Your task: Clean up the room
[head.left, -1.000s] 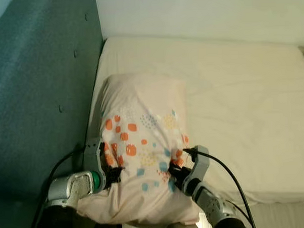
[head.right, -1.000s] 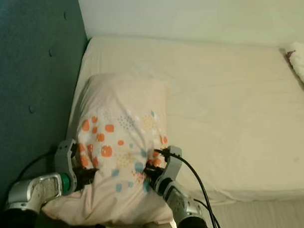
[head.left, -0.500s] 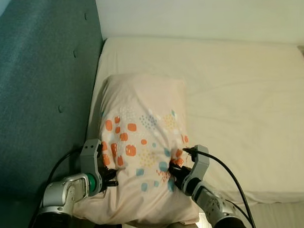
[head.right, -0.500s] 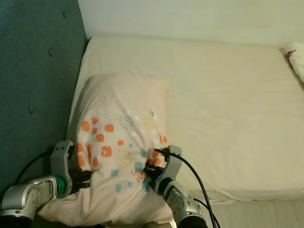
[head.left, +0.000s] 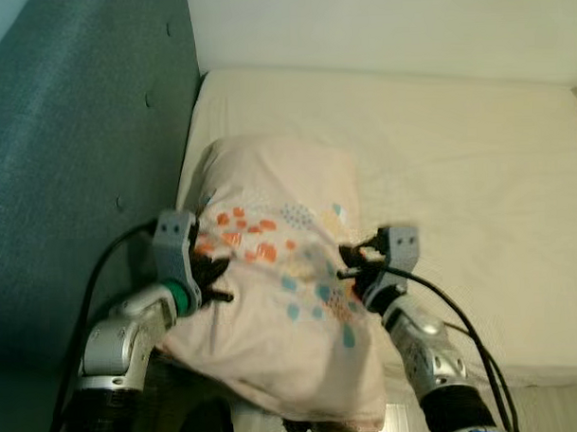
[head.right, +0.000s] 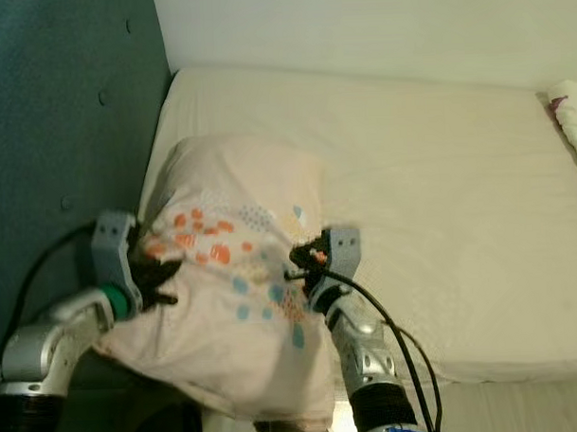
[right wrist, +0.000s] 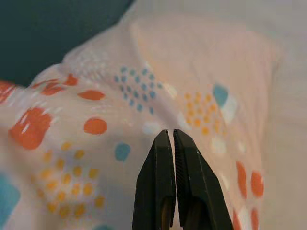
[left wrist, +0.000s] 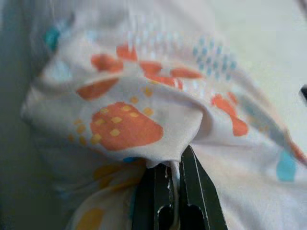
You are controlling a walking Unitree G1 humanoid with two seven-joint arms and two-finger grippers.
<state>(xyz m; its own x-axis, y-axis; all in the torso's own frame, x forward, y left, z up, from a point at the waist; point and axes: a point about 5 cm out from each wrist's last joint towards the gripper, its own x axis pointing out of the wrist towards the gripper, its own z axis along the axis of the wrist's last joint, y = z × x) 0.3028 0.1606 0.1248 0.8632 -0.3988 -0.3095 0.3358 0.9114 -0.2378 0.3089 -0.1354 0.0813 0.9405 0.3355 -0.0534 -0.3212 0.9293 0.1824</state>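
Bed [head.left: 477, 181], pillow [head.left: 281, 273] pinched between tools (both closed)

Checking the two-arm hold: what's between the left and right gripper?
Pillow spans the gap in the left eye view, left gripper and right gripper each pinching a side.

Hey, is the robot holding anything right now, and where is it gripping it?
Yes: the patterned pillow. The left gripper pinches its left side edge and the right gripper its right side edge, about midway along the pillow's length.
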